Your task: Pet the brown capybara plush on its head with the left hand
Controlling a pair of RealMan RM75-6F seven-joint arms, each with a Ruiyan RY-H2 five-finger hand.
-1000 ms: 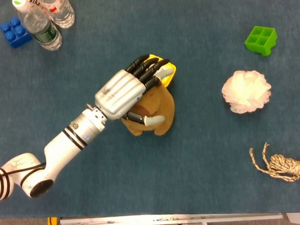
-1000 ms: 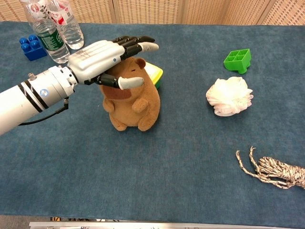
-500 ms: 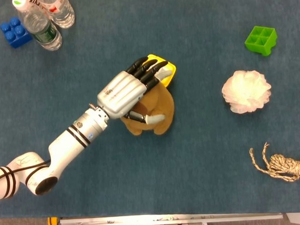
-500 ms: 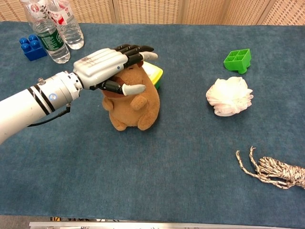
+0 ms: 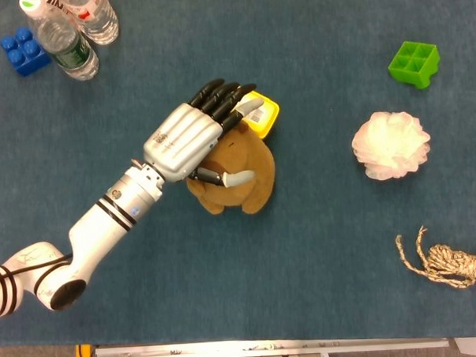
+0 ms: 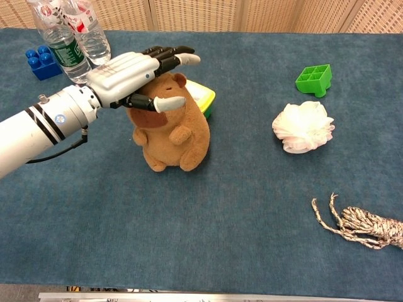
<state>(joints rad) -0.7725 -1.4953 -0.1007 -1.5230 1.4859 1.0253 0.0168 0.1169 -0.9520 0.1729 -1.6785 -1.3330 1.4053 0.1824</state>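
The brown capybara plush (image 5: 247, 178) (image 6: 176, 139) sits upright in the middle of the blue table cloth. My left hand (image 5: 185, 141) (image 6: 129, 70) lies palm down over the top of its head, fingers stretched out flat and slightly apart, reaching past the head toward the far side. The thumb (image 6: 165, 103) sticks out in front of the plush's face. The hand holds nothing and hides most of the head in the head view. My right hand shows in neither view.
A yellow and green block (image 5: 262, 116) (image 6: 203, 97) lies right behind the plush. Two water bottles (image 5: 68, 45) and a blue brick (image 5: 25, 50) stand at the far left. To the right are a green block (image 5: 414, 63), a white pompom (image 5: 391, 145) and a rope bundle (image 5: 455, 265).
The left hand dipped onto the plush's head half a second ago, then slid back to the left and a little up. The plush leans slightly more to the left.
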